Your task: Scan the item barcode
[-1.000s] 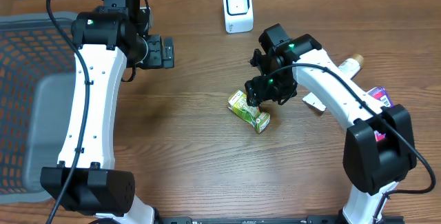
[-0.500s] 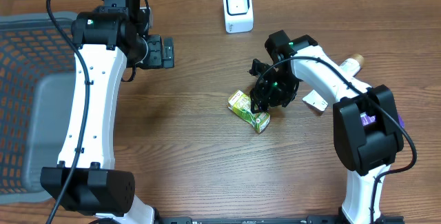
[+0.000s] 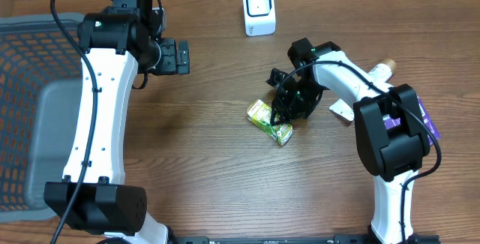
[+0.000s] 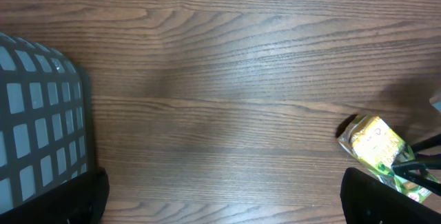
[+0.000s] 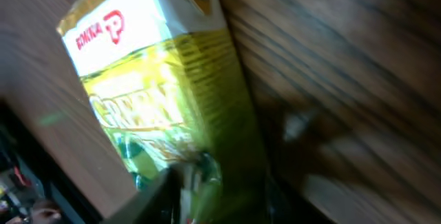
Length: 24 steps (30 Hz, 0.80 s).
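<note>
There are two robot arms, one juice carton (image 3: 261,113), one white scanner (image 3: 259,10) and one gray basket (image 3: 30,64) on a brown wooden table (image 3: 217,169). The carton is green and yellow. It lies flat on its side near the middle of the table, a bit to the right, with the scanner well apart from it at the far edge. The basket sits at the left side of the table. On the right side, partly behind the right arm, there is one bottle (image 3: 382,69) with a light cap, one purple packet (image 3: 424,118) and one small white thing (image 3: 341,110); it is too small to say what that is. The right arm bends in from the right and reaches down to the carton. The right gripper (image 3: 285,112) is over the carton's right end and hides part of it from above. In the right wrist view the carton fills about half of the picture, with red letters on its white top. The fingers are close around the carton, but you cannot tell if they are squeezing it. The left arm stretches up the left side of the table. The left gripper (image 3: 178,56) points down at the table, with its fingers spread wide and nothing between them.
</note>
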### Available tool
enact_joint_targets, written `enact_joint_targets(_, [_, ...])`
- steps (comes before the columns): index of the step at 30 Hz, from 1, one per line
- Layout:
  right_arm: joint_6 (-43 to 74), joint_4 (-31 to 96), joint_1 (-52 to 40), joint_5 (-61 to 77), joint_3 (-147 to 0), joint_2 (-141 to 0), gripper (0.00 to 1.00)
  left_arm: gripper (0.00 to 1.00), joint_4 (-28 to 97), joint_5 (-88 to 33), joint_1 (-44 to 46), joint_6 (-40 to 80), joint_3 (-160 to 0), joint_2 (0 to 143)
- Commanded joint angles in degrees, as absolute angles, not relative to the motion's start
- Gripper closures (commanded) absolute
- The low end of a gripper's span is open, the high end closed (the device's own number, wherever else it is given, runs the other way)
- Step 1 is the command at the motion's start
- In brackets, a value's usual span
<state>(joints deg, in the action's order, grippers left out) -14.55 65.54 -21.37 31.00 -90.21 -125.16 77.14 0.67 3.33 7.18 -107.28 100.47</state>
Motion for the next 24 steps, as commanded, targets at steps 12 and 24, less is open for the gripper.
enact_joint_targets(12, [-10.2,65.5,-21.6,42.3,-90.0,-127.3,0.96,0.01,77.1,0.0,3.1,7.9,-107.3,100.4])
enact_joint_targets(24, [-21.4,63.9,-28.2,25.1,-90.0,-127.3,0.39,0.00,77.1,0.0,3.1,7.9,-107.3,100.4])
